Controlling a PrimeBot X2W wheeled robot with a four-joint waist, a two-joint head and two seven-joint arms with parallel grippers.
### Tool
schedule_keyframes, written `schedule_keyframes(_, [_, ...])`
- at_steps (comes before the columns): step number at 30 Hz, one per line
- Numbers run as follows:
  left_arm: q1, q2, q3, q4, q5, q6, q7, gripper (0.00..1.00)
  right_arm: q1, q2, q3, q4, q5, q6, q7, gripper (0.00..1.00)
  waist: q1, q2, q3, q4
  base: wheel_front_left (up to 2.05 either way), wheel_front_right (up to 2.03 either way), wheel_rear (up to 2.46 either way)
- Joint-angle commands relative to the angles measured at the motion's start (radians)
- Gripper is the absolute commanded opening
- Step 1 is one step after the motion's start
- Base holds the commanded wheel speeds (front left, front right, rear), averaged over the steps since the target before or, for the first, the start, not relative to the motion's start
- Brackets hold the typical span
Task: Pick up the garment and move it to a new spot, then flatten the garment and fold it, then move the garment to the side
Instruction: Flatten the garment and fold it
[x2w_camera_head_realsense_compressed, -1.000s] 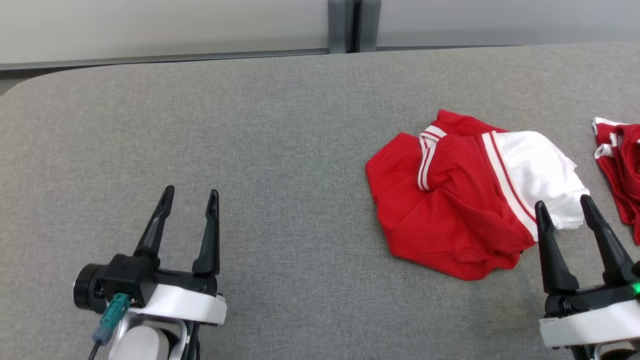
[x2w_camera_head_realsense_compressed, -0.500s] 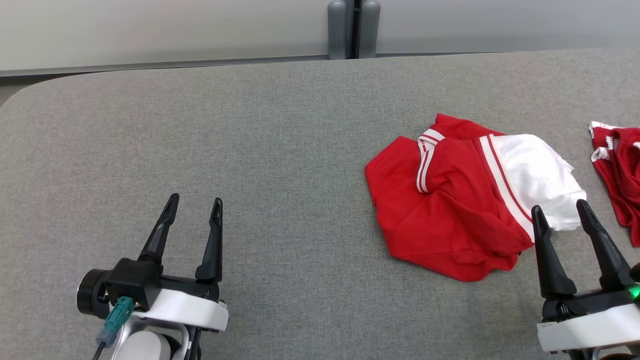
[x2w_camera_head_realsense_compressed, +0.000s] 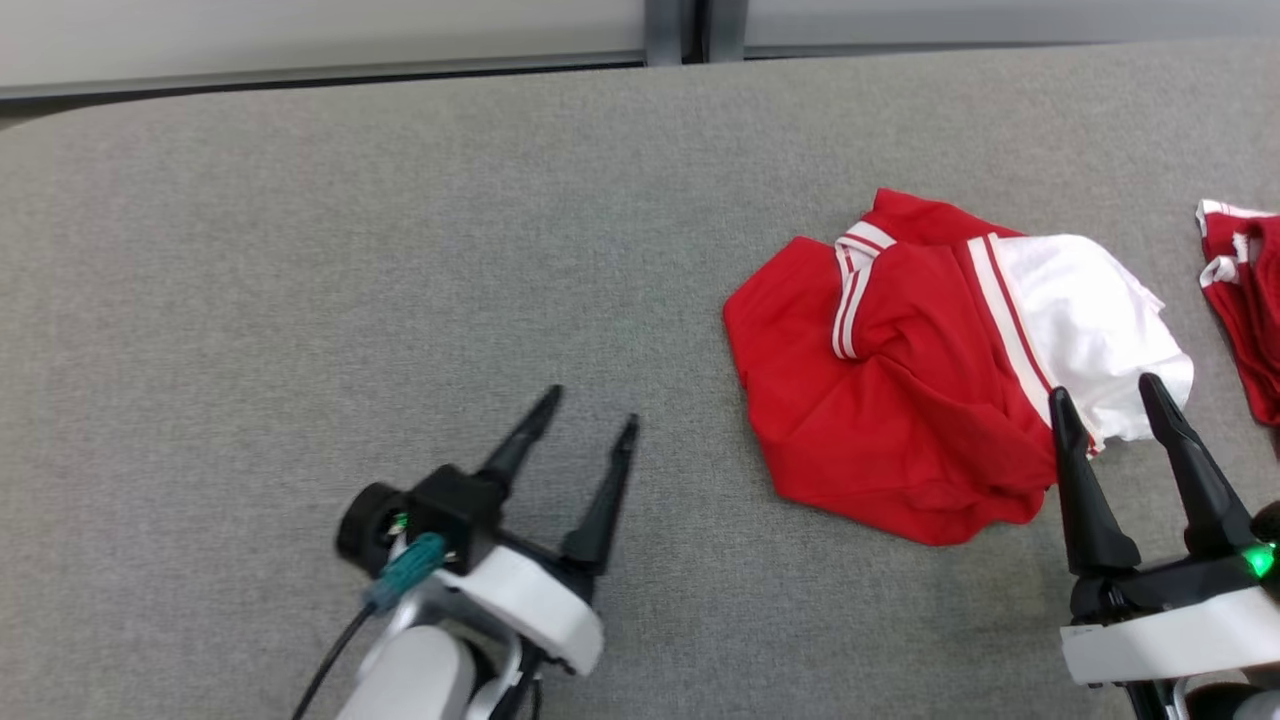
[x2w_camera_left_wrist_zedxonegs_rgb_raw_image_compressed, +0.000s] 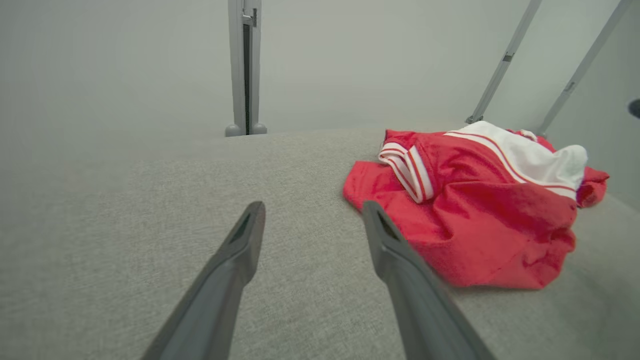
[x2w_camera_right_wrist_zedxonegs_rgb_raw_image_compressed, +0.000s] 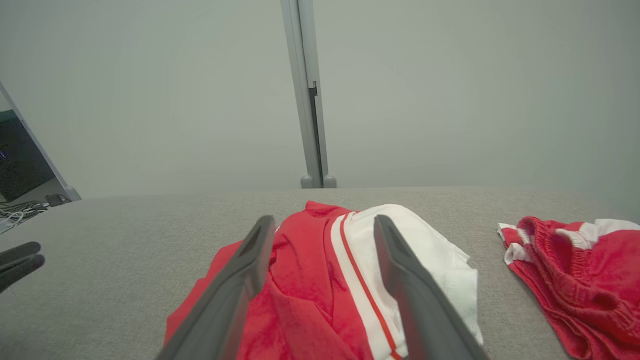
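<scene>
A: Where does the garment (x2w_camera_head_realsense_compressed: 900, 400) lie?
B: Crumpled on the bench (x2w_camera_head_realsense_compressed: 300, 250), in its right half, about midway between the far edge and the near edge. It is mostly red, with a white panel on its right side and white stripes on a band near its far side.
A: Anything beside it?
B: A second red piece (x2w_camera_head_realsense_compressed: 1250, 300) with white trim lies further right, apart from the garment and cut off by the picture's border.
A: And on the robot's left?
B: The left gripper (x2w_camera_head_realsense_compressed: 592, 406) is over bare bench toward the near edge, left of the garment and clear of it, pointing toward the far right. Its jaws are spread wide with nothing in them.
A: The other arm?
B: The right gripper (x2w_camera_head_realsense_compressed: 1104, 388) is at the garment's near right corner, tips over the rim of the white panel. From its wrist camera the fingers (x2w_camera_right_wrist_zedxonegs_rgb_raw_image_compressed: 232, 290) frame the red-and-white stripe. The jaws are wide apart and clamp nothing. Whether the tips touch the cloth I cannot tell.
A: Behind the bench?
B: A pale wall (x2w_camera_head_realsense_compressed: 300, 30), with a grey post (x2w_camera_head_realsense_compressed: 665, 20) at the far edge.
</scene>
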Motion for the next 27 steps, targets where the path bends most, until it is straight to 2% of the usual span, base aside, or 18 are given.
schedule_keyframes(1, [-0.038,0.0,-0.036,0.017,-0.023,-0.012,0.014,1.0,-0.017,-0.004,0.005,0.0,0.007,0.0,-0.002,1.0,0.0,-0.0001,0.032,-0.025,0.0,0.0,0.0])
schedule_keyframes(6, [-0.12,-0.006,-0.183,0.079,-0.1,-0.032,0.058,1.0,-0.053,0.001,0.029,0.015,0.015,0.0,-0.014,1.0,0.0,-0.0001,0.083,-0.079,0.0,0.0,0.0])
schedule_keyframes(13, [-0.209,-0.005,-0.291,0.193,-0.223,-0.008,0.066,1.0,-0.082,0.014,0.04,0.054,0.032,0.0,-0.04,1.0,0.0,-0.0001,0.125,-0.146,0.0,0.0,0.0])
schedule_keyframes(14, [-0.217,-0.005,-0.296,0.207,-0.237,-0.005,0.06,0.83,-0.082,0.016,0.039,0.062,0.036,0.0,-0.046,1.0,0.0,-0.0001,0.126,-0.15,0.0,0.0,0.0])
schedule_keyframes(15, [-0.224,-0.006,-0.299,0.22,-0.242,0.002,0.051,0.29,-0.082,0.017,0.038,0.067,0.039,0.0,-0.048,1.0,0.0,-0.0001,0.127,-0.152,0.0,0.0,0.0])
schedule_keyframes(16, [-0.229,-0.005,-0.298,0.232,-0.253,0.009,0.042,0.0,-0.083,0.017,0.036,0.07,0.039,0.0,-0.053,1.0,0.0,-0.0001,0.127,-0.153,0.0,0.0,0.0])
schedule_keyframes(23, [-0.244,-0.001,-0.269,0.236,-0.262,0.047,-0.028,0.0,-0.086,0.021,0.026,0.088,0.05,0.0,-0.066,1.0,0.0,-0.0001,0.122,-0.128,0.0,0.0,0.0])
schedule_keyframes(27, [-0.212,0.031,-0.223,0.189,-0.267,0.082,-0.068,0.0,-0.091,0.018,0.021,0.093,0.056,0.0,-0.073,1.0,0.0,-0.0001,0.109,-0.102,0.0,0.0,0.0])
